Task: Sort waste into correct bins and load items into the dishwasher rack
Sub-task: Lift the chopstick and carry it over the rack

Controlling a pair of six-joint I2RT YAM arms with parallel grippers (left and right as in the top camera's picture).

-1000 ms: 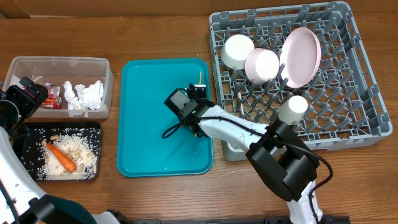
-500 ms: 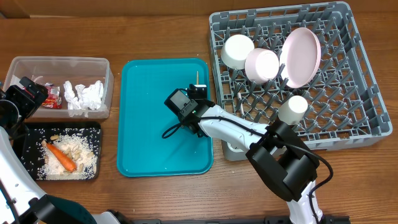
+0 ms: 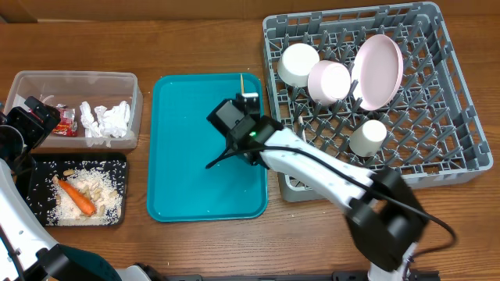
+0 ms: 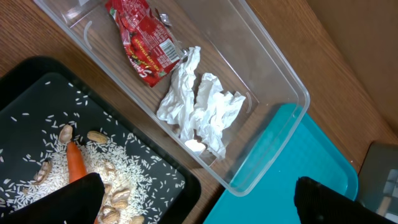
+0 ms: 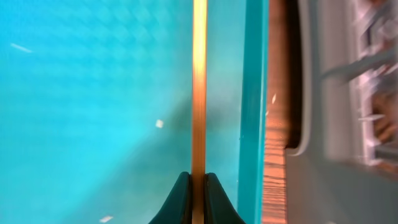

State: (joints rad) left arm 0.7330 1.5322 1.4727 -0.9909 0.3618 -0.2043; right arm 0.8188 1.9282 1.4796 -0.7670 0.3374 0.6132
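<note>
Right wrist, thin straight wooden chopstick (image 5: 199, 93), smooth teal tray (image 5: 93, 93), grey rack (image 5: 317, 93)

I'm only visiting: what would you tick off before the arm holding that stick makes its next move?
1. Grip: ok. The right gripper is shut on the chopstick, which sits straight between the jaws.
2. Chopstick lifted off the teal tray: ok.
3. Room in the dishwasher rack: ok. The near rows stand bare.
4. Other arm out of the way: ok. The left gripper is open, over by the clear tub.
5. Another chopstick waiting on the tray: no.
</note>
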